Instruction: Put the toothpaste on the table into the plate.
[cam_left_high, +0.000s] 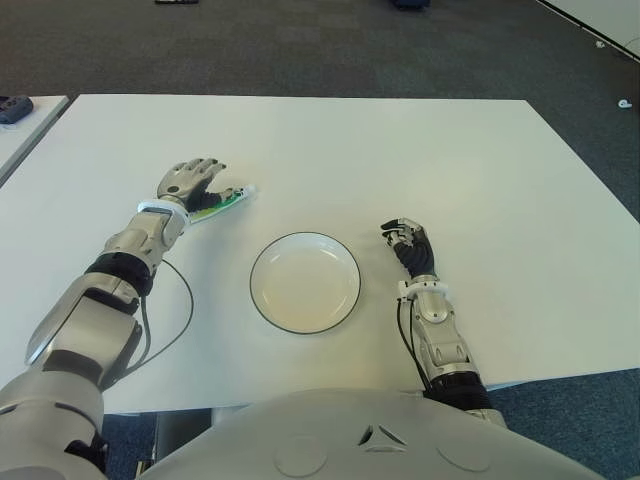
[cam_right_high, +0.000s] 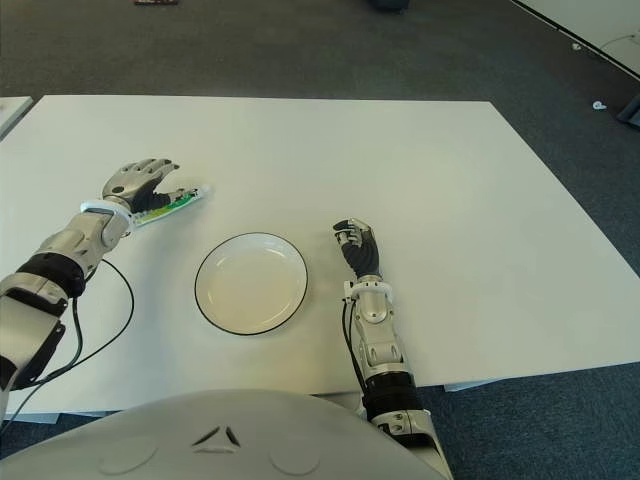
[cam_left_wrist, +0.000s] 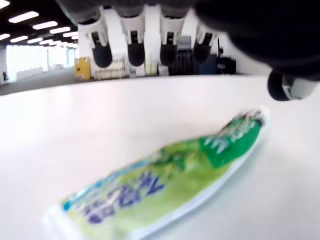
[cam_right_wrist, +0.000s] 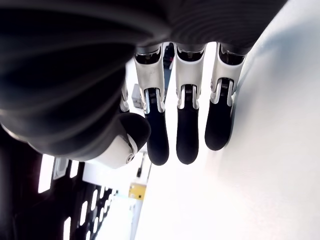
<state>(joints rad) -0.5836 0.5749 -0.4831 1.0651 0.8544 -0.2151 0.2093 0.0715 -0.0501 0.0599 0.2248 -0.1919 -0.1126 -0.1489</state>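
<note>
A green and white toothpaste tube (cam_left_high: 229, 202) lies flat on the white table (cam_left_high: 480, 170), left of and a little beyond the plate. My left hand (cam_left_high: 190, 183) hovers over the tube's near end with its fingers spread. In the left wrist view the tube (cam_left_wrist: 165, 185) lies on the table below the extended fingertips (cam_left_wrist: 136, 52), and none of them closes on it. The white plate (cam_left_high: 305, 285) with a dark rim stands empty at the table's near middle. My right hand (cam_left_high: 408, 240) shows just right of the plate, fingers relaxed and holding nothing.
A thin black cable (cam_left_high: 183, 305) loops from my left forearm across the table to the left of the plate. A second table's corner (cam_left_high: 25, 125) with a dark object (cam_left_high: 14, 107) shows at the far left. Dark carpet lies beyond the table's edges.
</note>
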